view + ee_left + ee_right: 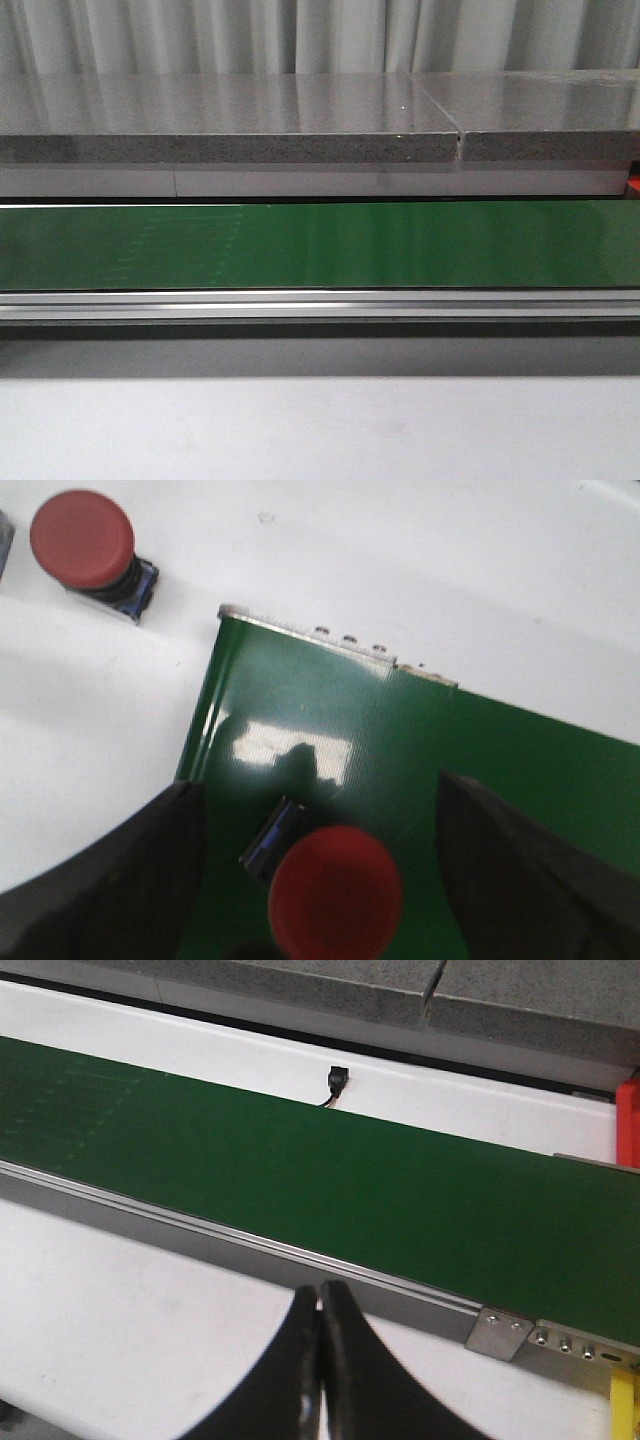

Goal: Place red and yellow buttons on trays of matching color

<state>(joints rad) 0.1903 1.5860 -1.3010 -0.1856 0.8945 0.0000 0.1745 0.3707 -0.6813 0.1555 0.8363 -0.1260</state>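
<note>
In the left wrist view a red button [335, 890] with a dark blue-black base lies tipped on the green belt [480, 770], near the belt's end. My left gripper [318, 785] is open and straddles it, one finger on each side, neither touching. A second red button [82, 538] stands on the white table beyond the belt's end. My right gripper [321, 1295] is shut on nothing, above the white table beside the belt [300, 1170]. A red piece [628, 1120] and a yellow strip [622, 1405] show at the frame's edge; I cannot tell if they are trays. No yellow button is in view.
The green conveyor belt [320, 245] runs across the front view, with a metal rail [320, 303] along its near side and grey slabs [230, 120] behind. A small black plug [337, 1080] lies beyond the belt. Neither arm shows in the front view.
</note>
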